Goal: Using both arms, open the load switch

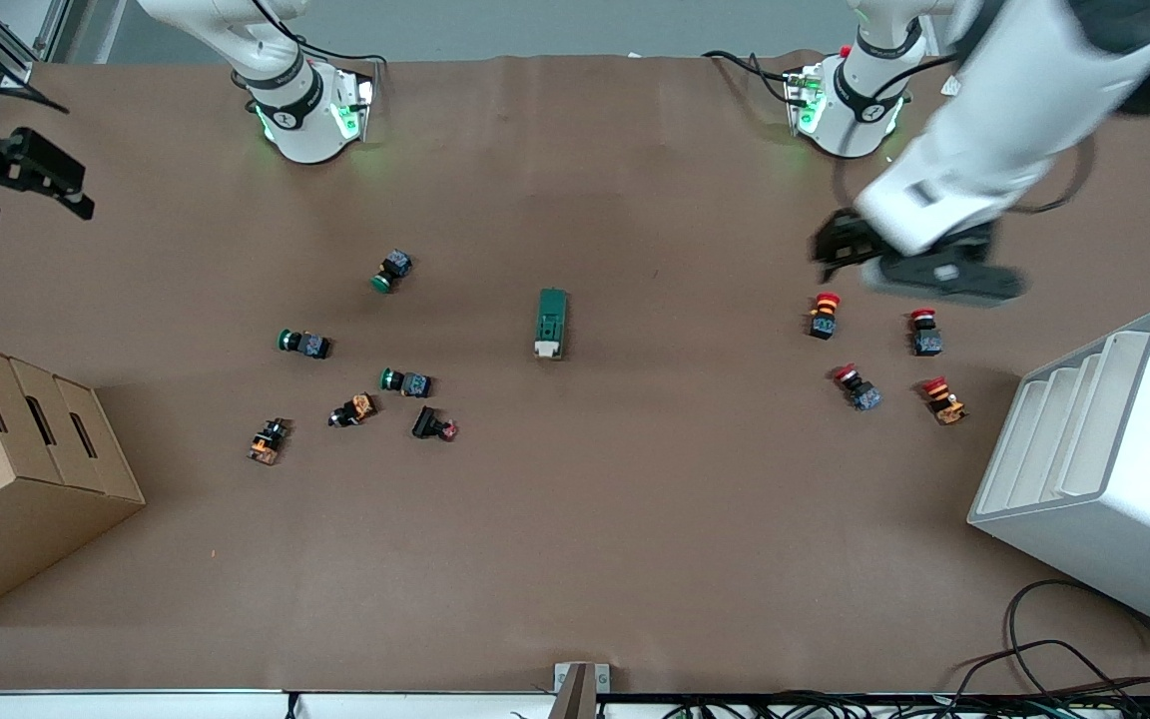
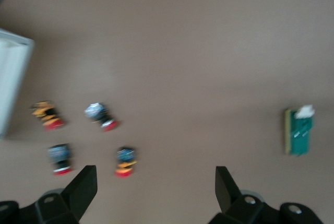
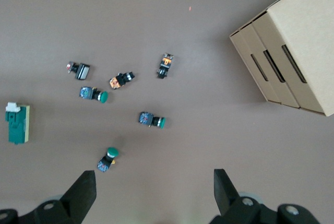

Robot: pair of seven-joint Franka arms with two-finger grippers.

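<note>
The load switch [image 1: 551, 322] lies flat on the brown worktop [image 1: 635, 519], about midway between the two arms' ends, its white piece at the end nearer the front camera. Nothing touches it.

The left tool [image 1: 840, 245] hangs in the air over the worktop toward the left arm's end, high up near the group of red buttons [image 1: 824, 315]. In the left wrist view its fingers [image 2: 83, 187] stand wide apart with nothing between them, and the switch [image 2: 299, 131] shows well off to one side, apart from the red buttons [image 2: 109, 117].

The right tool [image 1: 21, 175] hangs over the edge of the worktop at the right arm's end, off to one side of the cardboard box [image 1: 16, 469]. In the right wrist view its fingers [image 3: 83, 192] are also spread wide and empty; the switch [image 3: 17, 124] sits at the margin of that view, with the green buttons [image 3: 152, 120] and orange buttons [image 3: 121, 80] between it and the box [image 3: 292, 46].

Three green buttons [image 1: 394, 270] and two orange ones [image 1: 353, 409] lie scattered on the worktop between the switch and the box, along with a small black part [image 1: 432, 424]. Four red buttons lie between the switch and a white stepped rack [image 1: 1104, 469] that stands at the left arm's end. Cables [image 1: 1064, 649] trail along the worktop's edge nearest the front camera.
</note>
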